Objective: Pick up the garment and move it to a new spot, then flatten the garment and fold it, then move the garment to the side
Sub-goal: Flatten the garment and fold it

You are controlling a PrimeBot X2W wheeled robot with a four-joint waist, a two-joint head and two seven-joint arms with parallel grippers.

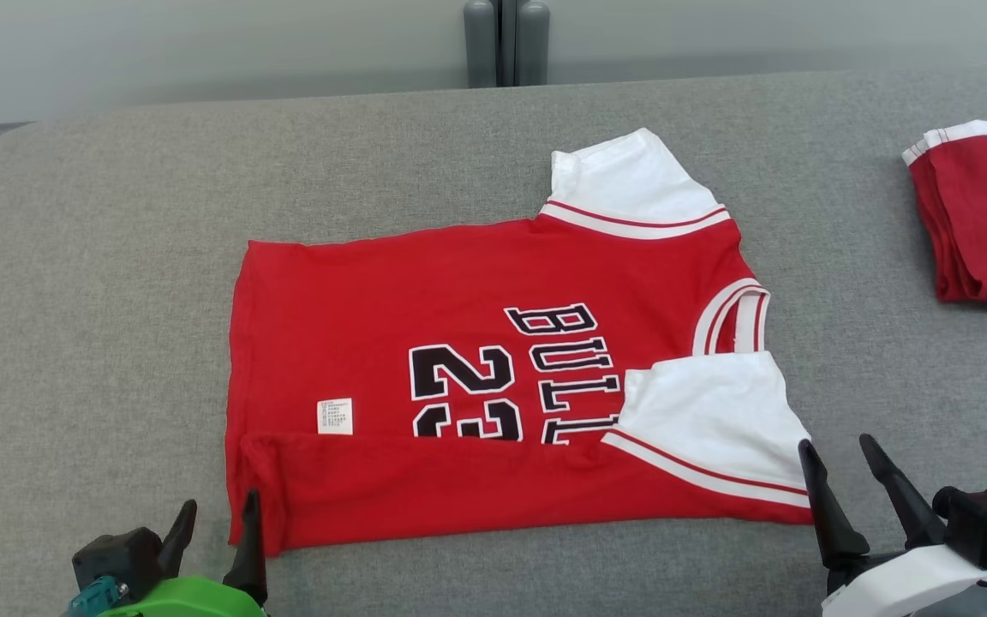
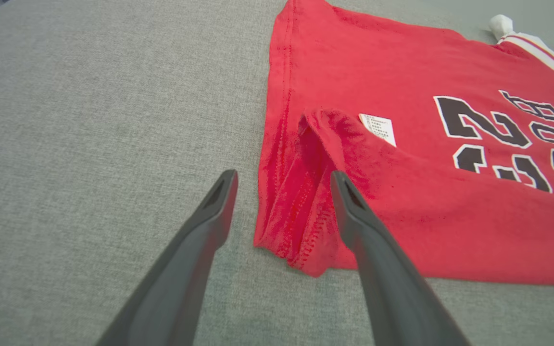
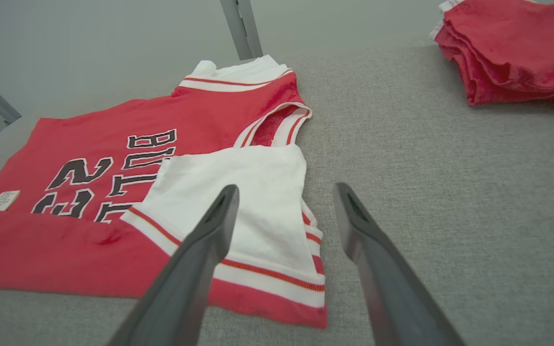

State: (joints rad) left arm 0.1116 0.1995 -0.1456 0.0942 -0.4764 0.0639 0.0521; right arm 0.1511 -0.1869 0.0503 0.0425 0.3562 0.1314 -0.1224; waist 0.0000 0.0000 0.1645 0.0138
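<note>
Since the Bulls jersey [image 1: 459, 360] lies folded between them, left claw [image 1: 221, 501] and right claw [image 1: 834, 442] stand wide and empty.

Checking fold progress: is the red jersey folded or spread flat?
Partly folded: the jersey has its near flap turned over, covering part of the print.

On the jersey [image 1: 459, 291] we find the lettering [image 1: 506, 370] partly covered by the folded-over near edge [image 1: 425, 493] and white sleeve [image 1: 708, 411]; print on the label [image 1: 335, 416] is too small to read; the second red garment [image 1: 986, 223] runs off the head view's right edge
</note>
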